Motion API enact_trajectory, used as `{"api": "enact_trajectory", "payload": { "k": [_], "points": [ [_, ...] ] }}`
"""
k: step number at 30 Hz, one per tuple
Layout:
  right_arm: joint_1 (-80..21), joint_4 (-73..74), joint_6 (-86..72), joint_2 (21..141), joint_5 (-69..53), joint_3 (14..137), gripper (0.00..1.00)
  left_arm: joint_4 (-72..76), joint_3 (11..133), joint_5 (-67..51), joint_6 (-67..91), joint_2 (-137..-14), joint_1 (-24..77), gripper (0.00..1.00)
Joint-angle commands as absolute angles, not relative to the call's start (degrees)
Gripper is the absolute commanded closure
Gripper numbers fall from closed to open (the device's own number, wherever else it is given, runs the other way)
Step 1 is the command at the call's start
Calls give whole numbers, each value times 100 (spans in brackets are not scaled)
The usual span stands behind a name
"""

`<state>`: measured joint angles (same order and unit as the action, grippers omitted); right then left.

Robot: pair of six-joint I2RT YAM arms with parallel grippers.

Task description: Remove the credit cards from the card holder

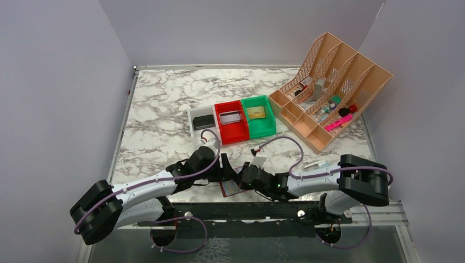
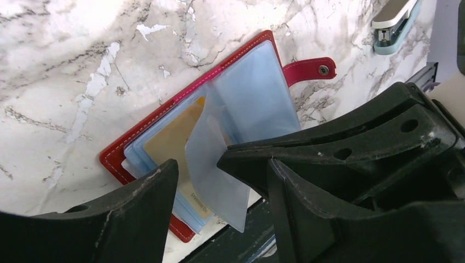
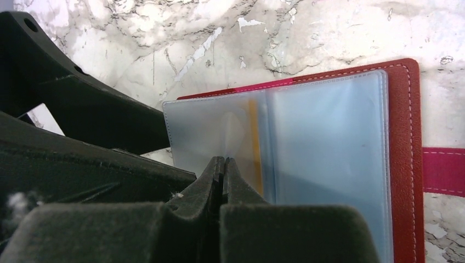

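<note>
The card holder [image 1: 230,190] [image 2: 252,82] [image 3: 329,137] lies open at the table's near edge, dark red with light-blue pockets. A gold credit card [image 2: 170,142] [image 3: 253,142] sits in one pocket. My right gripper [image 1: 244,178] [image 3: 224,161] is shut on a translucent pocket leaf [image 2: 214,164], holding it up off the stack. My left gripper [image 1: 224,170] [image 2: 219,211] is open, its fingers either side of that leaf and the gold card's near end. Three more credit cards lie in the bins: black [image 1: 203,121], silver [image 1: 230,116] and gold [image 1: 256,113].
A white bin [image 1: 193,116], a red bin [image 1: 233,134] and a green bin [image 1: 263,129] stand side by side mid-table. A peach desk organiser [image 1: 329,93] with small items stands at the back right. A light-blue stapler [image 2: 395,22] lies right of the holder.
</note>
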<state>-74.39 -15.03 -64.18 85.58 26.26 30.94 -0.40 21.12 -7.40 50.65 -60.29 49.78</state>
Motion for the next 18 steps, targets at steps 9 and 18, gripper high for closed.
{"api": "enact_trajectory", "payload": {
  "k": [9, 18],
  "points": [
    [-7426, -1635, -6723, 8299, 2795, 2847, 93, 1569, 1604, -781, 5833, -5892, 5087, 44],
    [-7425, -1185, -7014, 7820, 3206, 2657, 74, 1664, 1648, -1046, 5740, -6120, 5127, 46]
  ]
}}
